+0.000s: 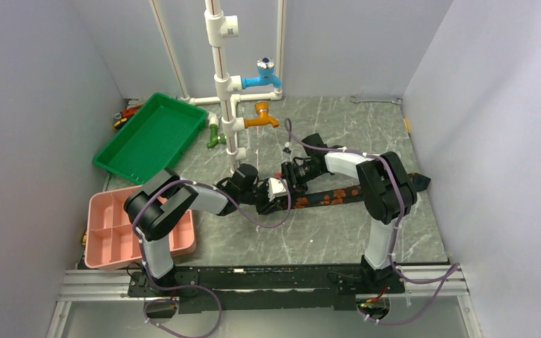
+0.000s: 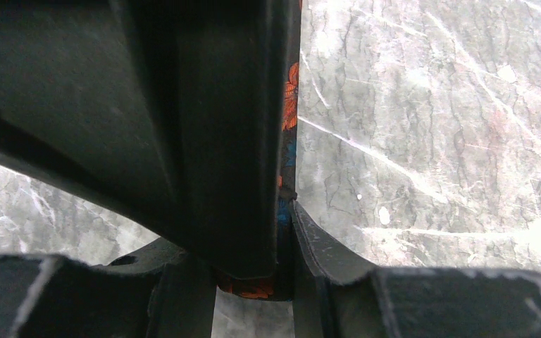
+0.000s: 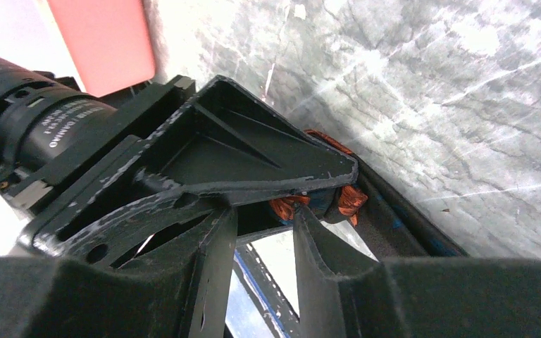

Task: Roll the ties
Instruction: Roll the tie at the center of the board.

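1. The tie point(image 1: 338, 193) lies stretched out on the table point(image 1: 310, 239), running from the middle towards the right edge. Its left end is gathered into orange-flowered folds, which I take for the first turn of a roll.
2. The left gripper point(image 1: 271, 203) is clamped on that gathered end. Its wrist view shows patterned cloth squeezed against the inside of one finger. This hold probably keeps the turn from springing open.
3. The right gripper point(image 1: 287, 184) meets it from the far side, its jaws standing around the same folds. Whether they pinch the cloth or only bracket it, I cannot tell.
4. Most of the tie is flat and straight, so the rolling seems barely begun. That straight lie should let it feed in evenly.
5. The pink compartment tray point(image 1: 106, 236) sits at the near left corner and the green tray point(image 1: 151, 137) towards the far left corner, both well apart from the tie.
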You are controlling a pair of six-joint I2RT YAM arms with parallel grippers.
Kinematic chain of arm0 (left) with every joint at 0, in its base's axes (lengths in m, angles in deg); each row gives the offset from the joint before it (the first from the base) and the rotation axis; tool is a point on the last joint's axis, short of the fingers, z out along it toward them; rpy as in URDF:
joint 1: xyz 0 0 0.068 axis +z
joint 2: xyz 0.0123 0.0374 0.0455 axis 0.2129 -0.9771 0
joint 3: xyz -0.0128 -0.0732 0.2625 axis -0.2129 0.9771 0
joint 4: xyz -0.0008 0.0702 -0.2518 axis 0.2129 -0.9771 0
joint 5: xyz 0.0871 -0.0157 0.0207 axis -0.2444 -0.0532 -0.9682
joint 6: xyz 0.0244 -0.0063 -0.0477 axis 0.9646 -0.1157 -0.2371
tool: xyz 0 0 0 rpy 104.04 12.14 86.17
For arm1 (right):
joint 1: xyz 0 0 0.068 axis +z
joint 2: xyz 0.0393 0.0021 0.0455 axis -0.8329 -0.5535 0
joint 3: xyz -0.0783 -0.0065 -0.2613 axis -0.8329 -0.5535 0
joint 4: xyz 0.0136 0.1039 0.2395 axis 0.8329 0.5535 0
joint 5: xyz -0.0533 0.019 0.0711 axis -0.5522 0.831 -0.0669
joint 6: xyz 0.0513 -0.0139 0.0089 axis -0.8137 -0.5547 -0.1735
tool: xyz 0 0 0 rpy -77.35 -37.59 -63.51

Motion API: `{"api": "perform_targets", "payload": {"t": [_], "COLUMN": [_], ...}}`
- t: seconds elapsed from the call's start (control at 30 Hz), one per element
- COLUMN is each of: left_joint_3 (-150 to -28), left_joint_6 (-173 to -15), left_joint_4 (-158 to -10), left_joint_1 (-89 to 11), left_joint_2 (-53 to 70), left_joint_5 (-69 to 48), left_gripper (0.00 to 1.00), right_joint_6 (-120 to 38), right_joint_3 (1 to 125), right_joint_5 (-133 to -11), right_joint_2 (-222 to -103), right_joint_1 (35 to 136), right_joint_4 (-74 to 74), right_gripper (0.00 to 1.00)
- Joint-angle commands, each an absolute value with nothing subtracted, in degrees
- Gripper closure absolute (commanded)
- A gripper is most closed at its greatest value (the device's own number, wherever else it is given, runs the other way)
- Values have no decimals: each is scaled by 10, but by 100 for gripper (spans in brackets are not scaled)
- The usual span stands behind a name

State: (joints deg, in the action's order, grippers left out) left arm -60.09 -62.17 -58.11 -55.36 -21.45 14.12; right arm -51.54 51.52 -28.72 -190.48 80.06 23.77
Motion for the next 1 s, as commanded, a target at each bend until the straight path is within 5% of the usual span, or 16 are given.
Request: {"api": "perform_targets", "payload": {"t": [0.0,0.37,0.53,0.97], "left_joint_3": [-586,-584,-586,-547], "left_joint_6": [-631,-638,-639,-645], "left_joint_4": [-714,-713,-716,-611], "left_joint_1": [-560,-560,-560,-541], "left_joint_2": [-245,-247,-247,-233], "left_joint_5": [110,105,102,154], "left_gripper": [76,75,73,36], "right_joint_6": [-507,-475,-466,-430], "right_joint_3": [533,553,566,530], "right_joint_5": [-315,-437,-444,-417], "right_joint_2": [-1917,-1939,-1961,-1988], "right_joint_1": [817,852,853,793], "right_joint_4": [250,289,308,307], "right_gripper": [63,66,98,100]}}
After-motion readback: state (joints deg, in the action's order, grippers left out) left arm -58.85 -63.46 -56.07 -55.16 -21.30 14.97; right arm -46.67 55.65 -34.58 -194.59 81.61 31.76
